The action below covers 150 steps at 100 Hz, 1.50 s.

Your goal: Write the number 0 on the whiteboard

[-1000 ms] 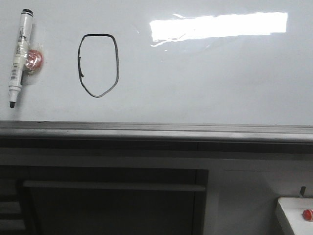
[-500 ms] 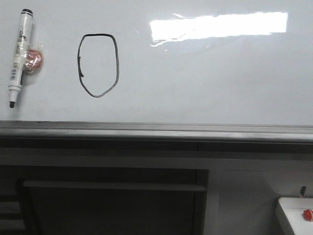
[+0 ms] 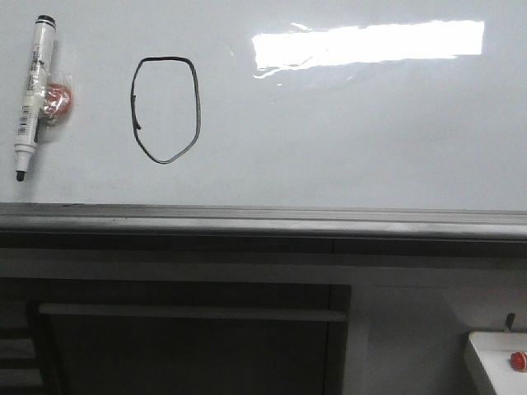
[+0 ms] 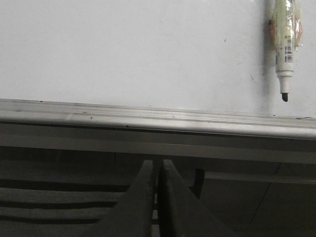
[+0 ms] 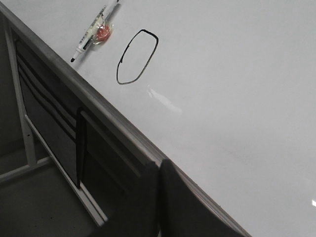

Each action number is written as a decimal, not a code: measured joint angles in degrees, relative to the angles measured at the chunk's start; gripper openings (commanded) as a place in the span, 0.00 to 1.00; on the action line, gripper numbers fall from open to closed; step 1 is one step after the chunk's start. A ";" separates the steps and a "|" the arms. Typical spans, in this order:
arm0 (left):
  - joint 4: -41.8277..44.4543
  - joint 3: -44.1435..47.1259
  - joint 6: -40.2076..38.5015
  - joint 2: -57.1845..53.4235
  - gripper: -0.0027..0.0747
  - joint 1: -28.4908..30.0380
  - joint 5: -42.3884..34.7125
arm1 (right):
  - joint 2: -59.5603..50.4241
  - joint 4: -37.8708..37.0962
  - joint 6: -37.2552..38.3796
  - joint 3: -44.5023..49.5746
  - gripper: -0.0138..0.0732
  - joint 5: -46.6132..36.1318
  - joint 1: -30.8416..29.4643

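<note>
Both claws are drawn back from the whiteboard (image 3: 354,140) and hold nothing. The left claw (image 4: 158,170) has its two dark fingers pressed together, only a thin slit between them, hanging in front of the grey metal tray edge (image 4: 158,121) without touching it. The right claw (image 5: 159,170) looks the same: fingers closed against each other, empty, set low and in front of the board's lower edge.

The number 0 (image 3: 165,110) is drawn on the left part of the whiteboard, a thin black oval, taller than wide, flat across the top and narrowing toward the bottom, with a small stray tick inside its left stroke. A bright rectangular reflection (image 3: 368,43) lies on the board up and to the right of it.

Just left of the oval a marker (image 3: 33,92) is stuck to the board, white-bodied with a black cap end up and its dark tip pointing down, tilted slightly. A small red-orange round thing in clear wrap (image 3: 57,99) sits against its right side, touching it. The marker's barrel carries a printed label with a barcode, but the lettering is too small to read.

At the far lower right, below the board, a pale box (image 3: 494,362) shows a red button (image 3: 518,360) on top.
</note>
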 measured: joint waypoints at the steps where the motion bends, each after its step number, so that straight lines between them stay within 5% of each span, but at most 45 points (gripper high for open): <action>1: 0.00 0.00 0.00 0.00 0.01 0.00 0.00 | 0.00 0.00 0.00 0.00 0.09 0.00 0.00; 42: 0.00 0.00 0.00 0.00 0.01 0.00 0.00 | 0.00 0.00 0.00 0.00 0.09 -1.48 0.00; 65: 0.00 0.00 0.00 0.00 0.01 0.00 0.00 | 0.00 0.00 1.16 0.00 0.09 -10.11 -1.43; 101: 0.00 0.00 0.00 0.00 0.01 0.00 0.00 | -0.44 -5.43 21.31 6.79 0.09 -17.79 -20.85; 128: 0.00 -0.05 0.00 0.00 0.01 0.00 0.00 | -7.80 -6.84 23.25 13.44 0.09 -18.63 -33.68; 150: 0.00 -0.05 0.00 0.00 0.01 0.00 0.00 | -14.33 -9.11 23.39 20.02 0.09 -18.73 -38.33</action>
